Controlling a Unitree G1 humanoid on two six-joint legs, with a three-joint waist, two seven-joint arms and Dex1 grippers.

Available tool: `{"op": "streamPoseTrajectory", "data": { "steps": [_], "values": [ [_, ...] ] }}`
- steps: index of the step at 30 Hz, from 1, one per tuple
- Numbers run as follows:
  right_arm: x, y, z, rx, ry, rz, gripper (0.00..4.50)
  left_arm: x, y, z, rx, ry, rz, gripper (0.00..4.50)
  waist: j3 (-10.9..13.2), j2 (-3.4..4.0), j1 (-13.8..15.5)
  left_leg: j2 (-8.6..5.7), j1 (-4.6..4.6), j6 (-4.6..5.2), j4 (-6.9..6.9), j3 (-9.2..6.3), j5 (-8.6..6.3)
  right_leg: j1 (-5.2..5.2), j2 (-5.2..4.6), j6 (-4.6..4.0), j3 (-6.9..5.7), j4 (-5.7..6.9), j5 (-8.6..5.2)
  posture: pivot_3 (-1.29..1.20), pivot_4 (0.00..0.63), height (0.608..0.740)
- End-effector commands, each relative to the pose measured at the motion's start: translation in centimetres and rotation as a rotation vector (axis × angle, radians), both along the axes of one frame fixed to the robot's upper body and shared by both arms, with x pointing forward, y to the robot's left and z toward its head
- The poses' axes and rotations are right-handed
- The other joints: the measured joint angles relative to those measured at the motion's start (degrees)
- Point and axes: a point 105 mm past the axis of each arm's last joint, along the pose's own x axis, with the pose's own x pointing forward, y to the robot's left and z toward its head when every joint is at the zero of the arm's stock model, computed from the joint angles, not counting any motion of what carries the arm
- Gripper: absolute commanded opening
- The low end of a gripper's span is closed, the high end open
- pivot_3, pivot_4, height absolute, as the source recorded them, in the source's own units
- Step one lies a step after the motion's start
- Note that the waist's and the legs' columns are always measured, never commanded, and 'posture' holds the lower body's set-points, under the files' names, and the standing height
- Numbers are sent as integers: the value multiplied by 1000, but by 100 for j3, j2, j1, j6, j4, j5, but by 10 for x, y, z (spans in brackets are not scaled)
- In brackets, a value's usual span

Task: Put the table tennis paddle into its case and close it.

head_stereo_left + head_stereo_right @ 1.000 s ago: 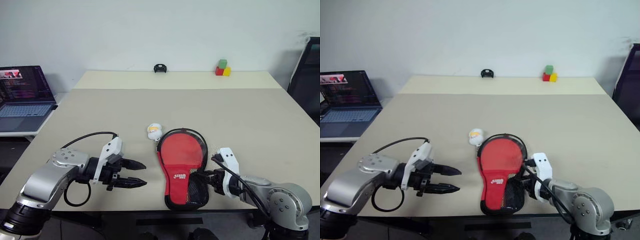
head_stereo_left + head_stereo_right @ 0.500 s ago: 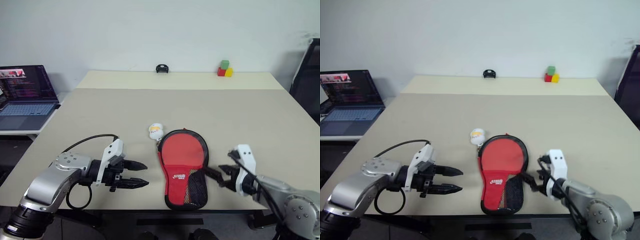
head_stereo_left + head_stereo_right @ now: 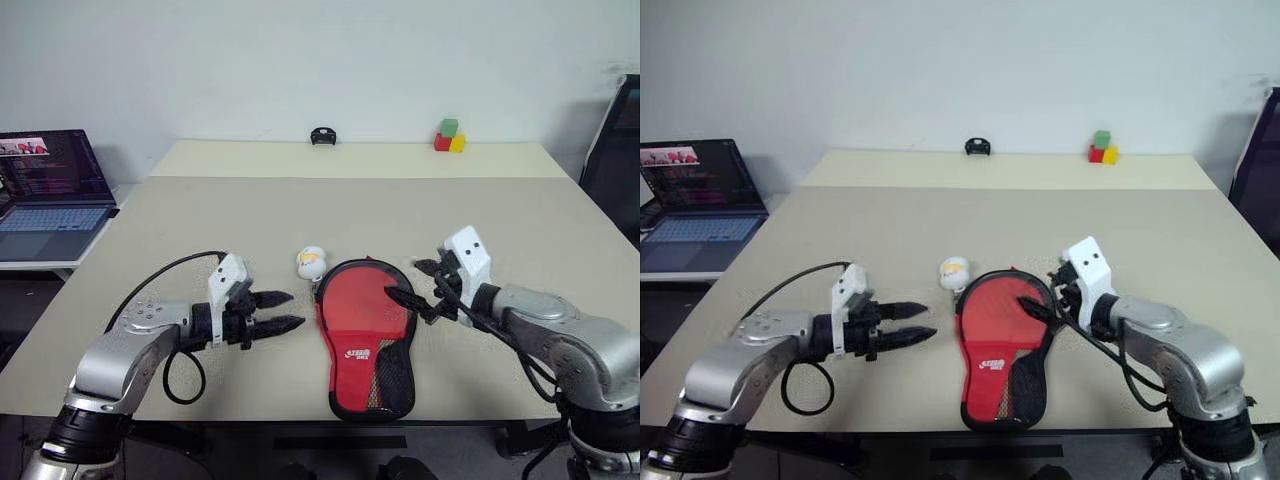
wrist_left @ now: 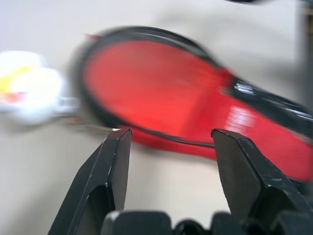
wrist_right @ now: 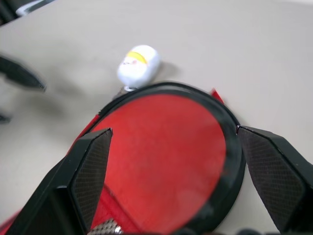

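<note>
The case [image 3: 364, 330] lies between both hands, ball [image 3: 309, 262] just behind.

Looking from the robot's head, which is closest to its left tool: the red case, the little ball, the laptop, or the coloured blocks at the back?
From the left tool:
1. Case, just beside its tips.
2. Ball, slightly beyond, near the case's round end.
3. Laptop, off the table's left side.
4. Coloured blocks, far right corner.

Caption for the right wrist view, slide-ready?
Open right gripper hovers above the red case, small white-yellow ball beside its rim.
</note>
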Motion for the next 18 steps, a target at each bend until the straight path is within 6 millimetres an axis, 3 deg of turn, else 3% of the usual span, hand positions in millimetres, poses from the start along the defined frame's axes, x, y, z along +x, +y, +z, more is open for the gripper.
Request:
{"op": "streamPoseTrajectory", "data": {
  "steps": [1, 10, 17, 18],
  "values": [
    [2, 13, -2, 1, -25, 98, 4452, 8, 13, 15, -14, -81, 106, 2844, 0, -1, -3, 0, 0, 0, 0, 0, 0, 0, 0, 0, 1, 0, 0, 0, 150, 740],
    [21, 41, -33, 3, 49, 159, 4452, 18, 32, 17, -33, -73, 247, 2844, 0, -2, 6, 0, -2, -2, 1, -2, 1, -4, -2, -1, 1, 0, 0, 0, 150, 740],
    [31, 42, -59, -44, 79, 130, 4452, 25, 35, 18, -14, -50, 264, 2844, -1, -3, 14, -2, -4, -2, 1, -1, 1, -6, -3, -1, 1, 0, 1, 0, 150, 740],
    [31, 42, -60, -44, 81, 129, 4486, 27, 36, 19, -14, -52, 272, 3012, -1, -3, 15, -1, -4, -3, 1, -1, 1, -7, -3, -1, 0, 0, 1, 0, 150, 740]
  ]
}}
